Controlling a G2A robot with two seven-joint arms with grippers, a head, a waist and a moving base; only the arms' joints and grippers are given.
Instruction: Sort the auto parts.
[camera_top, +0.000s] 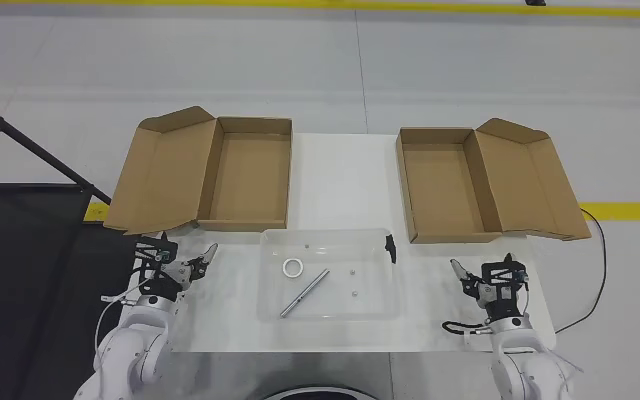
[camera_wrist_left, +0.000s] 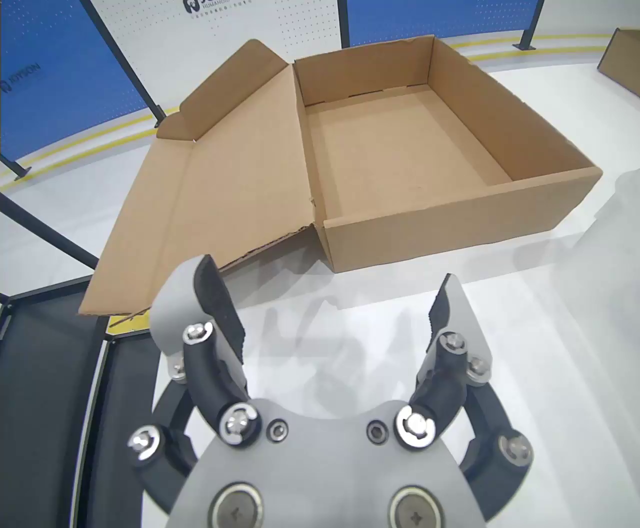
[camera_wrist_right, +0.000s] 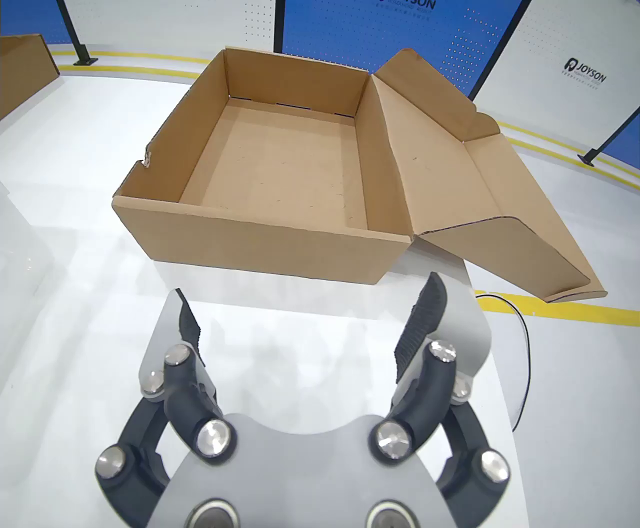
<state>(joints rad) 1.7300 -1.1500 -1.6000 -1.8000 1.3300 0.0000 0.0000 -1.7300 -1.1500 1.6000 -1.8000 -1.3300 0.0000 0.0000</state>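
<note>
Jaws wide on both sides.
Now the left gripper (camera_wrist_left: 326, 280) faces the left box (camera_wrist_left: 400, 150), right gripper (camera_wrist_right: 306, 290) the right box (camera_wrist_right: 280, 165), clear tray (camera_top: 330, 232) between.

A clear plastic tray (camera_top: 330, 308) sits at the table's near middle and holds the parts. A white ring (camera_top: 292, 267) lies flat at 9 o'clock of the tray's centre. A slim metal rod (camera_top: 304, 293) lies at 7 o'clock, slanted along the 7-to-1 line. Two tiny pale pieces (camera_top: 352, 269) rest at 3 to 4 o'clock. A small black part (camera_top: 391, 247) sits at the rim at 2 o'clock. Two open, empty cardboard boxes, lids folded outward, stand at the tray's 11 o'clock (camera_top: 245, 180) and 1 o'clock (camera_top: 440, 190).
</note>
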